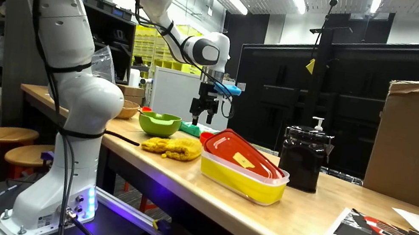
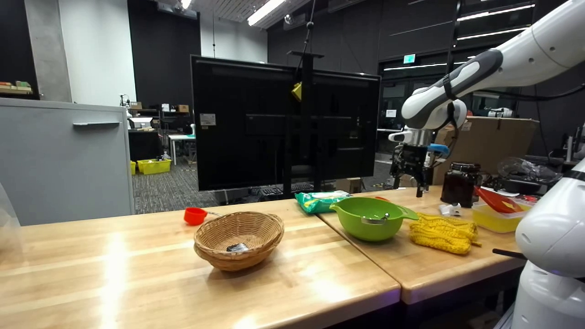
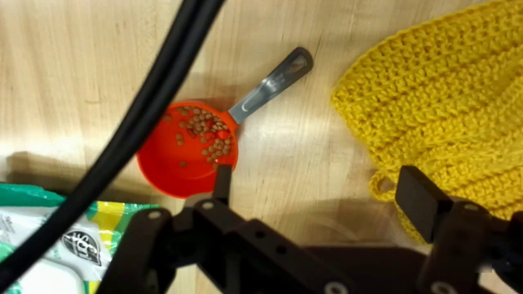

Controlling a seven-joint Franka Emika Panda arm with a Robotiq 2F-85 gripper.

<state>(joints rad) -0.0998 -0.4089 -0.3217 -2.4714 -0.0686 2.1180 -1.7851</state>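
Red and presumably light, the cup (image 3: 188, 151) is seen left of centre in the wrist view, probably best gripped by its stiff-looking handle (image 3: 271, 85); the jaws are spread, empty.

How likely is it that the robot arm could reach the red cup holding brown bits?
Likely yes: its open gripper hangs above the table near the red cup, whose grey handle lies uncovered. The yellow cloth and green packet lie beside the cup, not over it.
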